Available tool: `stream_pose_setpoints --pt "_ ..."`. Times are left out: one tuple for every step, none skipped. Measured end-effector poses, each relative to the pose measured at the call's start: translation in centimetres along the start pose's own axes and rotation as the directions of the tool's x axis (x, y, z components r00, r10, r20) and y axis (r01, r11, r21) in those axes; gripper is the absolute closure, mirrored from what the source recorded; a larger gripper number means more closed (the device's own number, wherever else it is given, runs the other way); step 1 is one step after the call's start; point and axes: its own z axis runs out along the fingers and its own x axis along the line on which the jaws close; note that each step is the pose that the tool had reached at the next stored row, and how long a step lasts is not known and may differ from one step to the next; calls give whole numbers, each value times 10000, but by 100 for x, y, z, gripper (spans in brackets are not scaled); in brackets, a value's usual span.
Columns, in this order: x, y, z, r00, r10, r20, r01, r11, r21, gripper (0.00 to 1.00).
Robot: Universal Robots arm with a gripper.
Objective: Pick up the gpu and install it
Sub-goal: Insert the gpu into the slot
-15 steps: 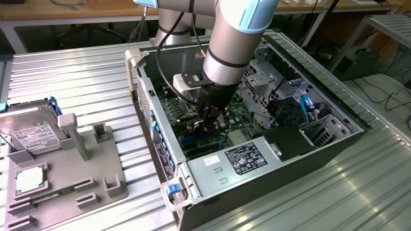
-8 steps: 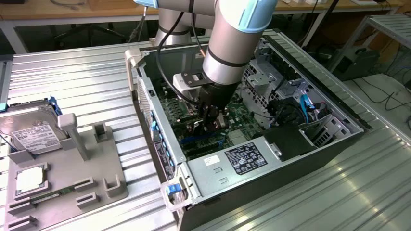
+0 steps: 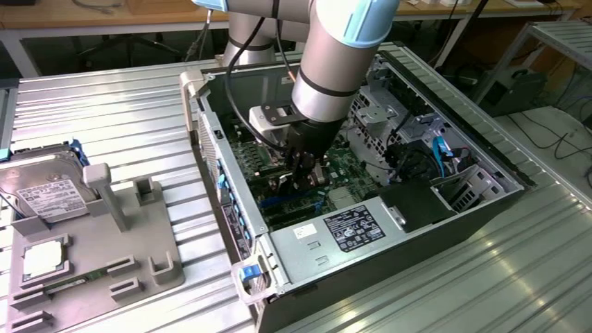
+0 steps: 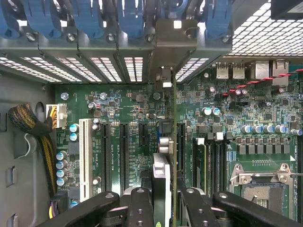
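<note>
Deep in the open computer case [image 3: 481, 161] at the exterior frame's centre, we see our gripper [image 3: 303, 175] clenched on the gpu [image 4: 165, 161], held edge-on, long axis running from the jaws toward the rear bracket slots [image 4: 118, 66], above the motherboard [image 4: 137, 118].

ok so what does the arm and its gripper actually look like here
The arm is a thick silver-grey tube with light blue joint caps and a black band near the wrist. A white and black block sits on the wrist, and black cables run along the arm. The gripper is black, with bolted finger links.
</note>
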Motion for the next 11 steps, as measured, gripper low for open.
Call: stream_pose_setpoints --pt "0 0 1 10000 -1 1 1 10000 0 72" --pt "0 0 2 10000 0 2 0 10000 1 72" --pt "0 0 2 10000 0 1 0 10000 0 72" --pt "0 0 2 10000 0 1 0 10000 0 72" --pt "0 0 4 10000 0 1 0 10000 0 72" --pt "0 -1 8 10000 0 4 0 10000 2 72" --pt "0 -1 15 10000 -1 4 1 10000 2 72" --pt "1 -2 20 10000 0 2 0 10000 1 72" --pt "1 -2 22 10000 0 1 0 10000 0 72" --pt "1 -2 25 10000 0 0 0 10000 0 72" --pt "1 -2 28 10000 0 1 0 10000 0 72"
